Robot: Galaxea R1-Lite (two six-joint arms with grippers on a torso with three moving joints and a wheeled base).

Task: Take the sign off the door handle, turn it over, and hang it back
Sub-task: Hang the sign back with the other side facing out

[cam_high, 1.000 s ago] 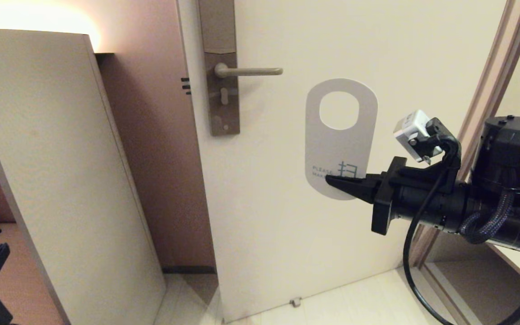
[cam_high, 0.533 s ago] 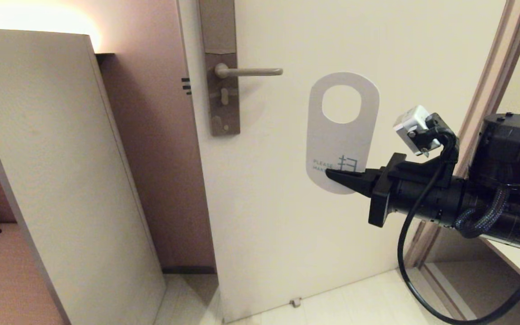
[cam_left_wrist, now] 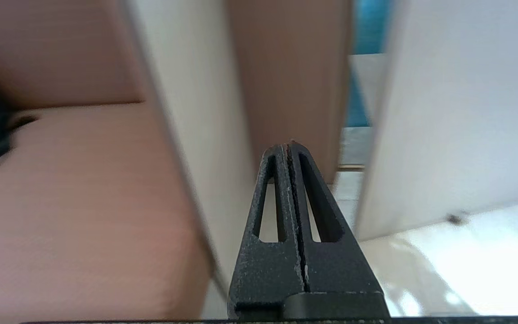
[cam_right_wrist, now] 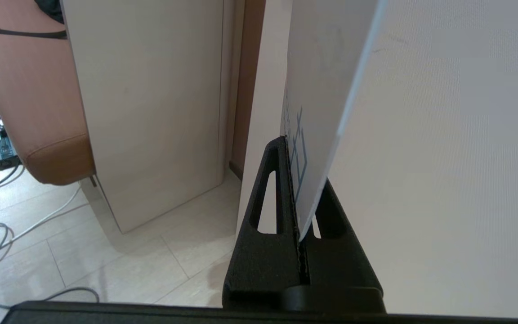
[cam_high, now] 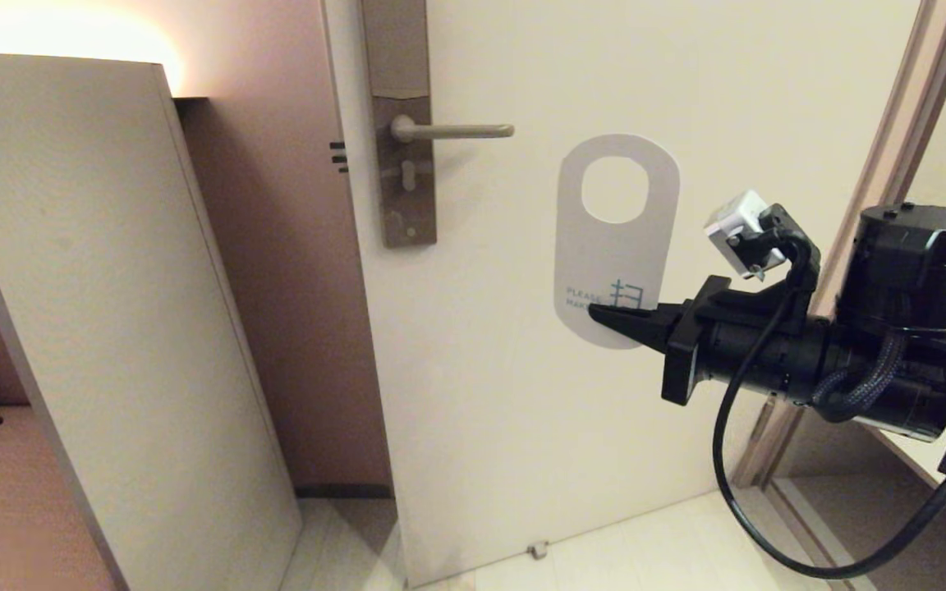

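White card is what I have pinched in my right gripper (cam_high: 604,316): the sign (cam_high: 617,246) stands upright with its cut-out loop at the top, my two fingers clamped flat on its lower rounded end just under the blue lettering. It hangs in the air in front of the door (cam_high: 686,82), off the door handle (cam_high: 452,130), which sits up and to my left with its free tip pointing toward the sign. No worktop is in sight, so I can only place things against the door's lock edge and the floor below. My left gripper (cam_left_wrist: 291,148) is still moving lower beside the pale cabinet panel (cam_high: 95,287), fingers pressed together on nothing. Judging by the printed face showing, the hanging-back is what remains. To do it well I should keep the card's plane parallel to the door, lift until the loop is level with the lever's tip, then slide it sideways along the lever; my grip is far from the loop, so the top may wobble and I should move slowly
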